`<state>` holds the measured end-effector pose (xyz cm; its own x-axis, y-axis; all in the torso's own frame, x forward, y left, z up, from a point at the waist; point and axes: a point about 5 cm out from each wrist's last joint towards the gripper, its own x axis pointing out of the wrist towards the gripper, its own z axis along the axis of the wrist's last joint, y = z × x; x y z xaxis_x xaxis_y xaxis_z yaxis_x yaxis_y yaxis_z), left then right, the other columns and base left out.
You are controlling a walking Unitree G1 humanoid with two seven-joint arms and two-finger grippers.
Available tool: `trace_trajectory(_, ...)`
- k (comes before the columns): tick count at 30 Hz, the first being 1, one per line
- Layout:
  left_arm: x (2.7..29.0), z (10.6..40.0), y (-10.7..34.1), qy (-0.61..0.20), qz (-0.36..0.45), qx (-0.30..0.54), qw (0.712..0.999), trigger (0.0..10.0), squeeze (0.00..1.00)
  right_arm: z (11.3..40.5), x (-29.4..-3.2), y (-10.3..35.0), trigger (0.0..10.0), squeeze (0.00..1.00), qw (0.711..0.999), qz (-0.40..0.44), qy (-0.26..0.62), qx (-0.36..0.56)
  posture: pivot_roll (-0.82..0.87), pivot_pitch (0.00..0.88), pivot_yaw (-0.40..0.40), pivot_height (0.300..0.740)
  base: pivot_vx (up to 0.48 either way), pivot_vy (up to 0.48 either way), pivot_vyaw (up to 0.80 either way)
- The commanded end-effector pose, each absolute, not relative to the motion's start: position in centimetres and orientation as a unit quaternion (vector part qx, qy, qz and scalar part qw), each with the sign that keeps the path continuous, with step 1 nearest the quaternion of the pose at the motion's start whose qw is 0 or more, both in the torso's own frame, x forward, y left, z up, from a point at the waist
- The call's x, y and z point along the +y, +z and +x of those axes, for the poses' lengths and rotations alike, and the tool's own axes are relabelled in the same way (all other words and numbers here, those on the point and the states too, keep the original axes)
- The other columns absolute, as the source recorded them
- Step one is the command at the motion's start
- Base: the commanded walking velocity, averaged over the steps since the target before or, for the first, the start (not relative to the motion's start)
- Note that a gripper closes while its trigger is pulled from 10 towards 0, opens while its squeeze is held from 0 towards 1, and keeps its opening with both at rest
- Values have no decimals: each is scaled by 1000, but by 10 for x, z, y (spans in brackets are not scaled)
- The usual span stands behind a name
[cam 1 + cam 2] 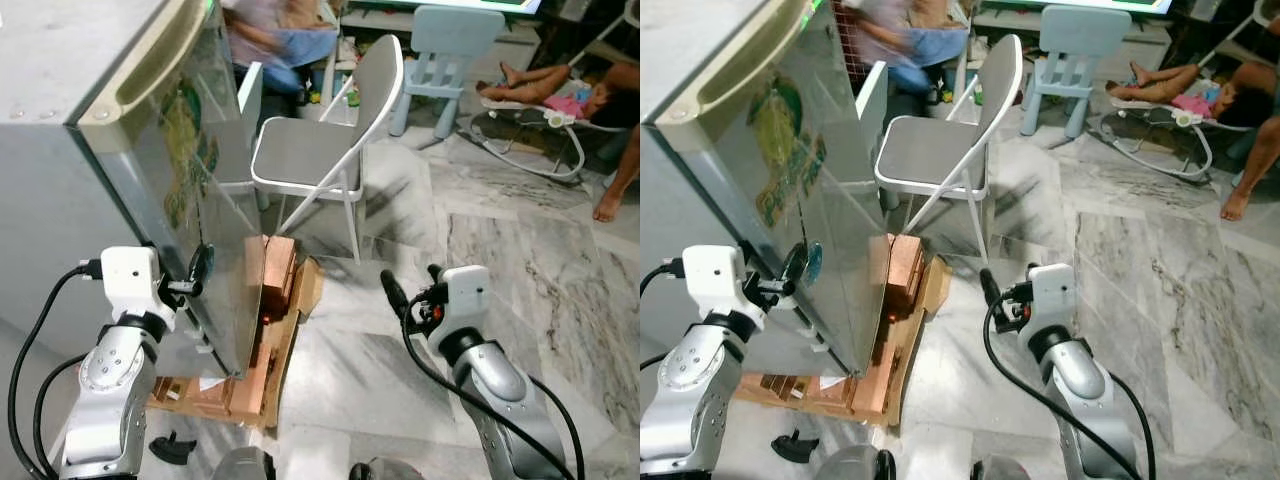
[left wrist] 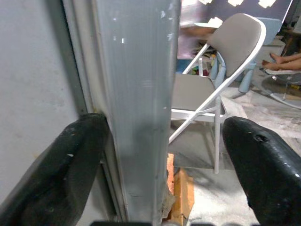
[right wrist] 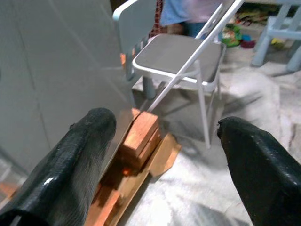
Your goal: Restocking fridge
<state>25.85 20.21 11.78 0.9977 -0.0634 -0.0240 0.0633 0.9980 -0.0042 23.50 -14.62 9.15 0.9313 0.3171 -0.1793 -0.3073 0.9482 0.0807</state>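
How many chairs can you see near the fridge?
3: a grey folding metal chair beside the fridge door, a pale blue plastic chair behind it, and a light blue child's chair farther back. Others may be hidden.

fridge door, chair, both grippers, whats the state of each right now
fridge door: nearly shut, edge between the left gripper's fingers
left gripper: open, straddling the door edge
right gripper: open, holding nothing, above the floor
folding chair: unfolded, upright, seat bare
wooden blocks: stacked at the fridge's foot
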Motion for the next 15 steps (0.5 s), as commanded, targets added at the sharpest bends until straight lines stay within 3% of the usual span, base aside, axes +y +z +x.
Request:
trace_trajectory(1,196,270,140,-78,20,-27,996,10000,1000,225,-145,94,10000,0,973,35,199,108,39,72,-22,740,0,0,0)
trace_trajectory(5,188,274,145,-112,21,-30,993,10000,1000,220,-143,91,10000,0,966,39,223,123,37,71,-21,740,0,0,0)
trace_trajectory(6,167,278,155,-187,20,-34,982,10000,1000,207,-141,84,10000,0,949,51,268,158,36,71,-18,740,0,0,0)
trace_trajectory(7,167,278,155,-187,20,-34,982,10000,1000,207,-141,84,10000,0,949,51,268,158,36,71,-18,740,0,0,0)
trace_trajectory(9,98,275,180,-367,29,-56,928,10000,1000,191,-144,71,10000,0,924,63,304,223,46,76,-16,740,0,0,0)
trace_trajectory(12,58,265,192,-435,12,-75,897,10000,1000,191,-146,68,10000,0,923,56,304,229,39,76,-11,740,0,0,0)
trace_trajectory(15,45,261,195,-449,-16,-76,890,10000,1000,192,-145,69,10000,0,923,58,305,228,34,74,-8,740,0,0,0)
